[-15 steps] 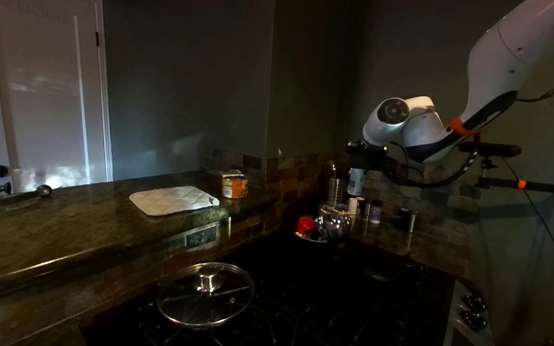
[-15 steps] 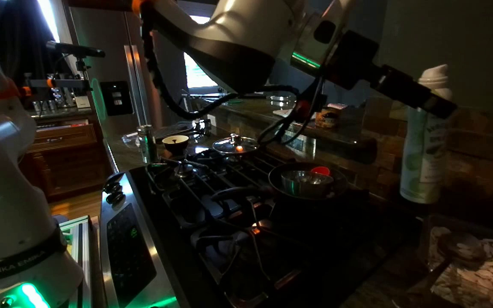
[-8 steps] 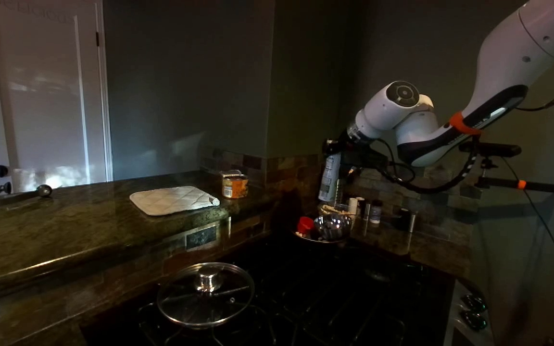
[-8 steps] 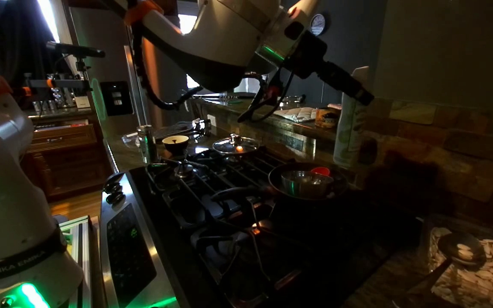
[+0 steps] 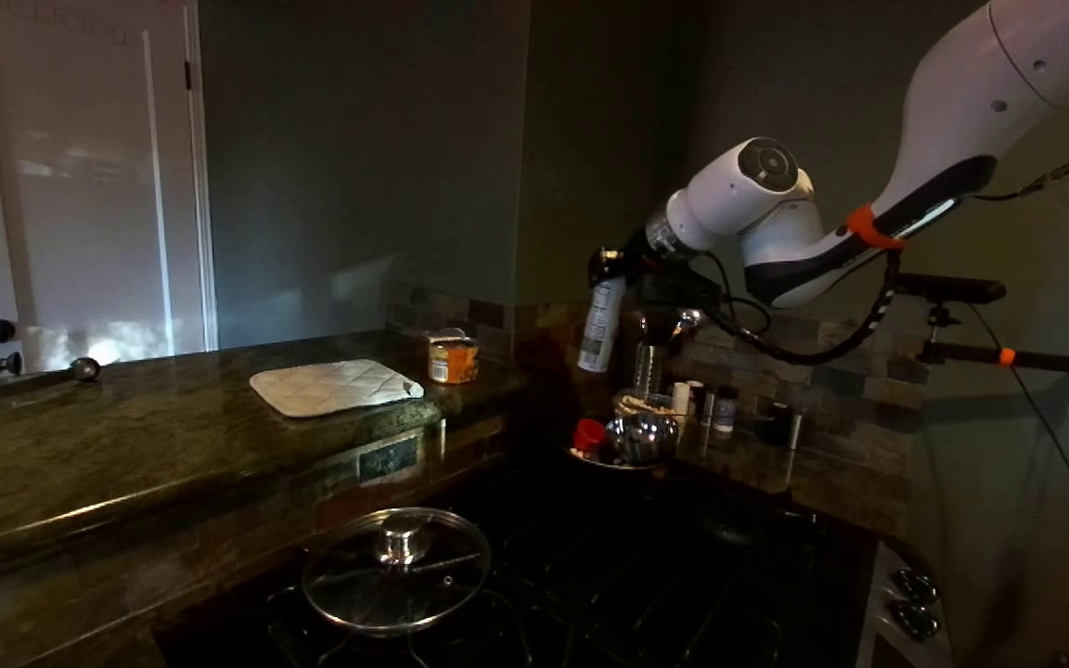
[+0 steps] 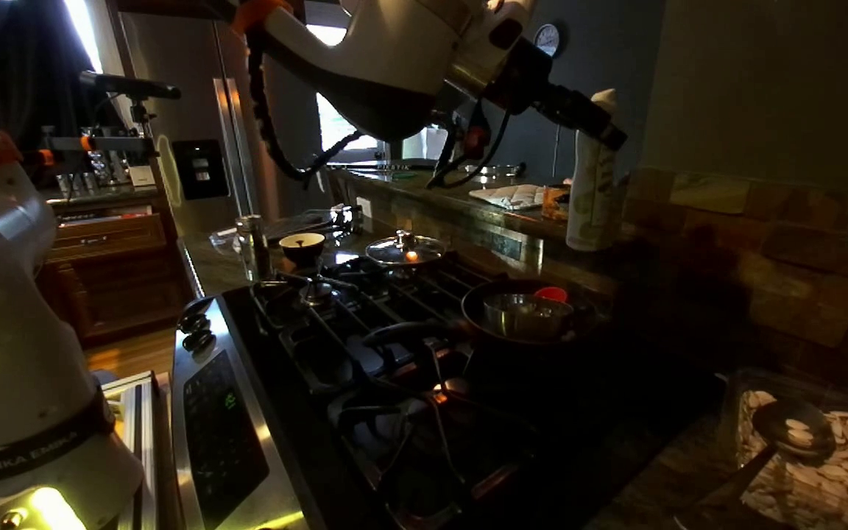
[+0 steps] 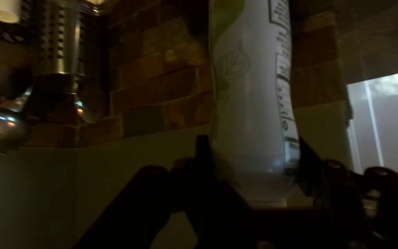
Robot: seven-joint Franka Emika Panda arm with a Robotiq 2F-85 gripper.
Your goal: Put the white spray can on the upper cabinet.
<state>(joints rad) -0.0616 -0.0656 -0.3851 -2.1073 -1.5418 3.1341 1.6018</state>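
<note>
The white spray can (image 5: pixel 599 325) hangs in the air, slightly tilted, with its cap up. It also shows in an exterior view (image 6: pixel 590 195) and fills the middle of the wrist view (image 7: pixel 250 86). My gripper (image 5: pixel 605 269) is shut on the can near its top, with a dark finger on each side in the wrist view (image 7: pixel 254 148). The upper cabinet (image 5: pixel 126 445) has a mottled brownish-green stone top. It lies left of the can in an exterior view and behind the can in an exterior view (image 6: pixel 435 193). The can is beside its near end, not touching it as far as I see.
An orange-labelled jar (image 5: pixel 453 360) and a quilted white pad (image 5: pixel 335 387) sit on the stone top's end. Below are a glass lid (image 5: pixel 397 571), a pan with a metal bowl (image 6: pixel 527 313) and red cup (image 5: pixel 589 433). A utensil holder (image 5: pixel 650 369) stands in the corner.
My gripper has carried the can left, toward the stone top, in an exterior view. Over the last half second the can has also risen. The other objects have not moved.
</note>
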